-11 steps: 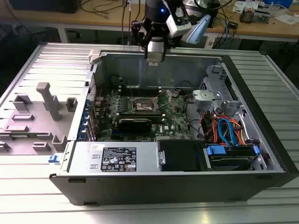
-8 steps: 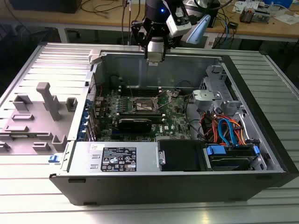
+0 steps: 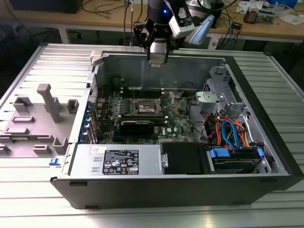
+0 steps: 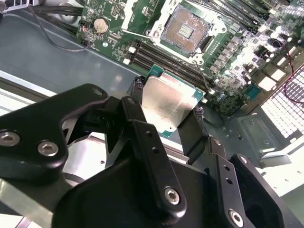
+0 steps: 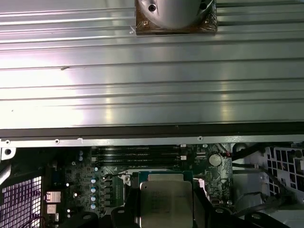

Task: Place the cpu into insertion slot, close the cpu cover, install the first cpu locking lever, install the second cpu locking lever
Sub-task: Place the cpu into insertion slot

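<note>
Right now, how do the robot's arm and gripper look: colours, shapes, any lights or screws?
The arm ends in a black wrist with a small blue light and a white box mounted beside it. The gripper is matte black, built of flat jointed bars held by silver screws. Its two fingers are narrow black strips.
</note>
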Available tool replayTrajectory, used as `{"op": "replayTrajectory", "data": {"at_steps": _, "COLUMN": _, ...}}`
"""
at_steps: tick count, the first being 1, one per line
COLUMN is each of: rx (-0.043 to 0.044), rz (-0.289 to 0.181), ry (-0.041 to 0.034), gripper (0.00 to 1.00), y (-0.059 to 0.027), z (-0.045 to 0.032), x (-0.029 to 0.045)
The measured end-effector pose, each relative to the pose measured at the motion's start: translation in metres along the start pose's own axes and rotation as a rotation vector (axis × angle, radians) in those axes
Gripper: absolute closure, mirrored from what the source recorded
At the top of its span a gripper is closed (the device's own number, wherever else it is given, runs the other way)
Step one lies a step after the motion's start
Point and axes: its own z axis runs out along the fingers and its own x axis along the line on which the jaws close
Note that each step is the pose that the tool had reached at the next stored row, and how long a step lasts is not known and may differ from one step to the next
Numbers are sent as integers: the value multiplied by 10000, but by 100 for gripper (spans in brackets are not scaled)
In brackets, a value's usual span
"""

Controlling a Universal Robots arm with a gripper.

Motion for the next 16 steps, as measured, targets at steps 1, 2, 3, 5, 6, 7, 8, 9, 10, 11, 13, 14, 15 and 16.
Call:
{"op": "replayTrajectory", "data": {"at_steps": 1, "rx": 6, "rz": 94, "ry": -7, "gripper": 46, "y": -1, "z": 3, "x": -1}}
{"op": "replayTrajectory", "data": {"at_steps": 2, "rx": 12, "rz": 254, "ry": -22, "gripper": 46, "y": -1, "z": 9, "x": -1}}
{"op": "replayTrajectory", "data": {"at_steps": 3, "rx": 26, "rz": 478, "ry": -42, "gripper": 46, "y": -2, "z": 16, "x": -1}}
{"op": "replayTrajectory", "data": {"at_steps": 5, "rx": 26, "rz": 484, "ry": -43, "gripper": 46, "y": -2, "z": 19, "x": -1}}
{"op": "replayTrajectory", "data": {"at_steps": 6, "rx": 25, "rz": 484, "ry": -44, "gripper": 46, "y": -3, "z": 20, "x": -1}}
{"op": "replayTrajectory", "data": {"at_steps": 7, "rx": 26, "rz": 484, "ry": -43, "gripper": 46, "y": -3, "z": 20, "x": -1}}
{"op": "replayTrajectory", "data": {"at_steps": 8, "rx": 25, "rz": 484, "ry": -44, "gripper": 46, "y": -3, "z": 20, "x": -1}}
{"op": "replayTrajectory", "data": {"at_steps": 9, "rx": 25, "rz": 483, "ry": -44, "gripper": 46, "y": -3, "z": 20, "x": -1}}
{"op": "replayTrajectory", "data": {"at_steps": 10, "rx": 25, "rz": 489, "ry": -44, "gripper": 46, "y": -3, "z": 20, "x": -1}}
{"op": "replayTrajectory", "data": {"at_steps": 11, "rx": 24, "rz": 510, "ry": -46, "gripper": 46, "y": -3, "z": 21, "x": -1}}
{"op": "replayTrajectory", "data": {"at_steps": 13, "rx": 25, "rz": 549, "ry": -49, "gripper": 46, "y": -3, "z": 22, "x": -1}}
{"op": "replayTrajectory", "data": {"at_steps": 14, "rx": 24, "rz": 566, "ry": -51, "gripper": 46, "y": -3, "z": 23, "x": -1}}
{"op": "replayTrajectory", "data": {"at_steps": 15, "rx": 24, "rz": 578, "ry": -51, "gripper": 46, "y": -3, "z": 23, "x": -1}}
{"op": "replayTrajectory", "data": {"at_steps": 16, "rx": 24, "rz": 583, "ry": -52, "gripper": 46, "y": -3, "z": 23, "x": -1}}
